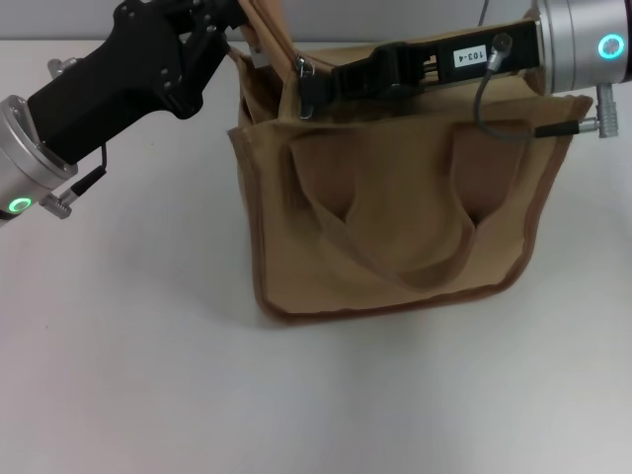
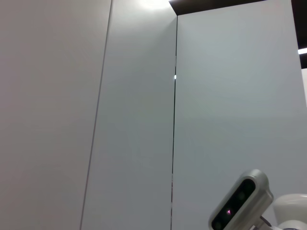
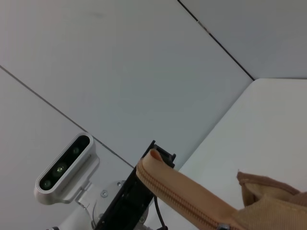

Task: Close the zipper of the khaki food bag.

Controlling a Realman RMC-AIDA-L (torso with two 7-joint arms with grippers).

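The khaki food bag (image 1: 395, 227) stands on the white table, one loop handle hanging down its front. At its top left corner my left gripper (image 1: 244, 22) is shut on the end of the zipper tape and holds it up. The right wrist view shows that raised tape (image 3: 192, 196) with black fingers (image 3: 160, 155) at its tip. My right gripper (image 1: 314, 87) reaches in along the bag's top from the right. It is shut on the zipper's silver pull tab (image 1: 303, 71), near the left end. The left wrist view shows wall panels and my right arm's camera housing.
White table (image 1: 128, 375) lies all around the bag. A grey cable (image 1: 494, 109) loops off my right arm above the bag's top right edge. The right wrist view shows my left arm's camera housing (image 3: 67, 167) and the table's far edge.
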